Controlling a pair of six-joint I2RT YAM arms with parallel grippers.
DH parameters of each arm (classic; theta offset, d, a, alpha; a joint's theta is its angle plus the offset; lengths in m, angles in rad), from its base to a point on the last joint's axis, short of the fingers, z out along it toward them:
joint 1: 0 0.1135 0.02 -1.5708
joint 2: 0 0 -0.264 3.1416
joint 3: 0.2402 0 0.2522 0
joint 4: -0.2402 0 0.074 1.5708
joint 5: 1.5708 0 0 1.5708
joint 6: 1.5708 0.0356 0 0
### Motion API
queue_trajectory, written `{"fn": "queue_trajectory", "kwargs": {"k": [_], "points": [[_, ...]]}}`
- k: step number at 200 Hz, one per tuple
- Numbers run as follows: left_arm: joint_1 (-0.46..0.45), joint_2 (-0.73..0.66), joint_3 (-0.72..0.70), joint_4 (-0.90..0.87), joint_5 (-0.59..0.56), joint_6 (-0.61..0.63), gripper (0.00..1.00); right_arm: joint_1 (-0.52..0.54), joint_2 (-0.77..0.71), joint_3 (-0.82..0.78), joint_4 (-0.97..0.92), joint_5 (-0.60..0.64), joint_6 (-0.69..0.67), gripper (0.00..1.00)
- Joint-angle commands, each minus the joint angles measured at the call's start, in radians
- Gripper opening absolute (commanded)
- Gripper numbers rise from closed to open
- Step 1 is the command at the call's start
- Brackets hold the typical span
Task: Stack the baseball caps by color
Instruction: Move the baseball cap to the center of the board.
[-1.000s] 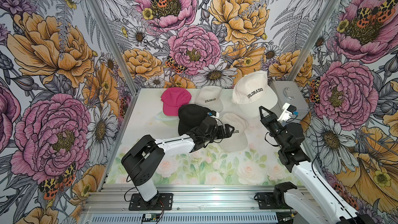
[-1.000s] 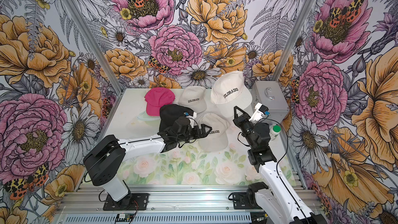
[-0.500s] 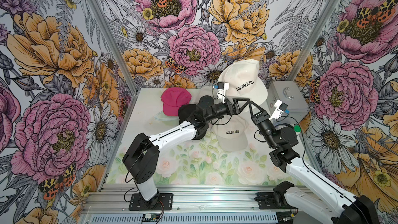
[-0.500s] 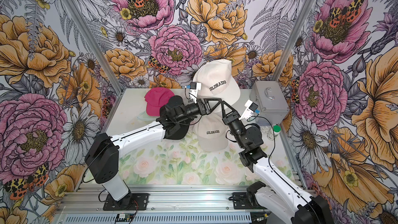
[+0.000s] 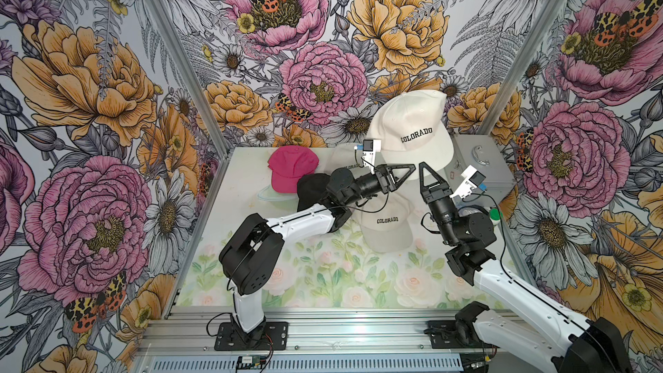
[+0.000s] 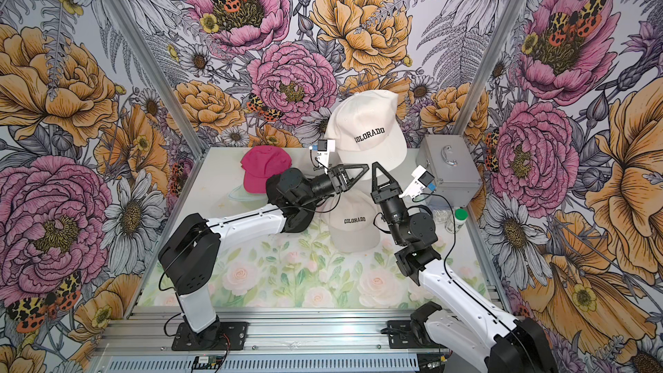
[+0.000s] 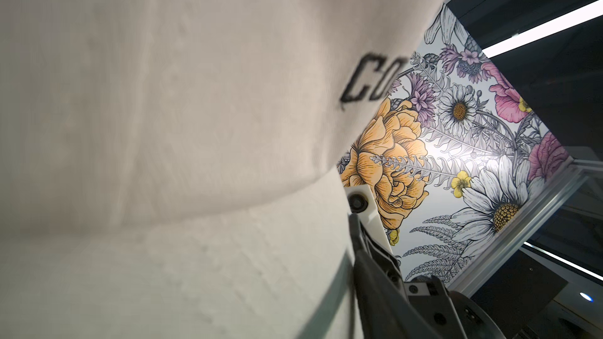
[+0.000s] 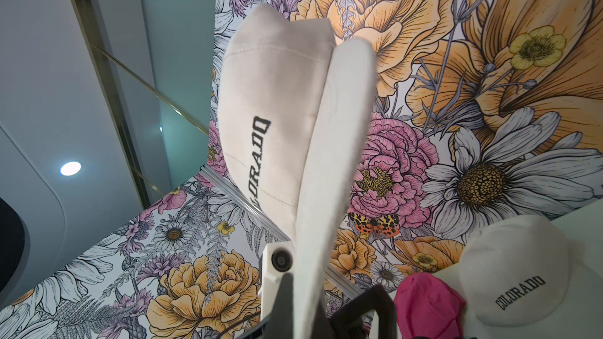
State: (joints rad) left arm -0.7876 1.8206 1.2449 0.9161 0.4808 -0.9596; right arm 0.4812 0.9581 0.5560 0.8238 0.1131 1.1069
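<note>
The right gripper (image 5: 426,168) is up off the table (image 5: 315,281), pointing upward. Its jaws are pressed together on the brim of the raised cream cap (image 5: 412,130). From the right wrist camera the brim runs straight down into the fingers, with the crown (image 8: 277,109) and its black COLORADO lettering above them. In both top views this cap (image 6: 366,127) hangs in the air toward the back right, in front of the flowered wall, with the brim low and the lettering facing the cameras. The left gripper (image 5: 405,172) comes in from the other side, and its tip meets the lower edge of the same brim, just beside the right gripper. I cannot tell whether it is pinching the fabric or only touching it, since its wrist camera shows mostly blurred cream cloth (image 7: 163,109). Below the two grippers a second cream cap (image 5: 385,224) lies on the table with its lettering up. A third cream cap (image 5: 342,161) sits at the back, partly hidden behind the left gripper. A hot pink cap (image 5: 291,168) lies at the back left. A black cap (image 5: 309,188) sits right against its near edge, half covered by the left arm. A silver metal case (image 5: 480,163) stands in the back right corner, and a bottle with a green lid (image 5: 496,214) stands just in front of it, beside the right arm
</note>
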Motion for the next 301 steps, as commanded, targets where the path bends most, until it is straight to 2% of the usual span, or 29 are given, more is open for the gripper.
{"fn": "queue_trajectory", "kwargs": {"k": [1,10,32,69,77,95,108,120,141,153,163,193,216,238,263,301], "points": [[0.009,-0.035,-0.042,0.058,-0.005,-0.010,0.38,0.008,-0.014,0.001,0.085,0.033,-0.002,0.00],[0.011,-0.033,-0.052,0.082,-0.011,-0.023,0.31,0.007,-0.013,0.002,0.086,0.034,-0.002,0.00],[0.018,-0.023,-0.046,0.111,-0.006,-0.043,0.30,0.008,-0.007,-0.002,0.086,0.033,0.003,0.00],[0.033,-0.020,-0.021,0.111,0.021,-0.027,0.23,0.008,0.001,-0.021,0.081,0.033,0.012,0.00],[0.033,-0.020,-0.019,0.110,0.025,-0.018,0.18,0.007,0.004,-0.024,0.078,0.034,0.012,0.00],[0.038,-0.029,-0.012,0.069,0.028,0.025,0.00,0.007,0.014,-0.021,0.055,0.032,0.010,0.00],[0.040,-0.045,-0.012,-0.001,0.020,0.080,0.00,0.005,0.021,-0.018,0.028,0.030,-0.009,0.20],[0.047,-0.063,-0.023,-0.060,0.007,0.140,0.00,0.002,0.018,-0.021,0.001,0.022,-0.055,0.34],[0.071,-0.100,-0.060,-0.148,-0.022,0.228,0.00,-0.009,-0.010,-0.036,-0.094,0.026,-0.132,0.72],[0.096,-0.118,-0.080,-0.189,-0.020,0.263,0.00,-0.025,-0.037,-0.054,-0.154,0.034,-0.163,0.84],[0.120,-0.130,-0.099,-0.217,-0.012,0.290,0.00,-0.044,-0.063,-0.068,-0.200,0.029,-0.197,0.90],[0.184,-0.186,-0.137,-0.393,0.026,0.451,0.00,-0.101,-0.166,-0.046,-0.412,-0.022,-0.408,0.98],[0.184,-0.264,-0.156,-0.615,-0.042,0.695,0.00,-0.102,-0.199,0.070,-0.662,-0.096,-0.659,0.99],[0.188,-0.335,-0.209,-0.685,-0.085,0.840,0.00,-0.101,-0.188,0.163,-0.827,-0.165,-0.862,0.99],[0.185,-0.401,-0.250,-0.761,-0.081,0.990,0.00,-0.099,-0.179,0.190,-0.859,-0.244,-1.024,0.99],[0.155,-0.513,-0.342,-0.796,-0.191,1.256,0.00,-0.093,-0.214,0.204,-0.857,-0.321,-1.198,0.99]]}}
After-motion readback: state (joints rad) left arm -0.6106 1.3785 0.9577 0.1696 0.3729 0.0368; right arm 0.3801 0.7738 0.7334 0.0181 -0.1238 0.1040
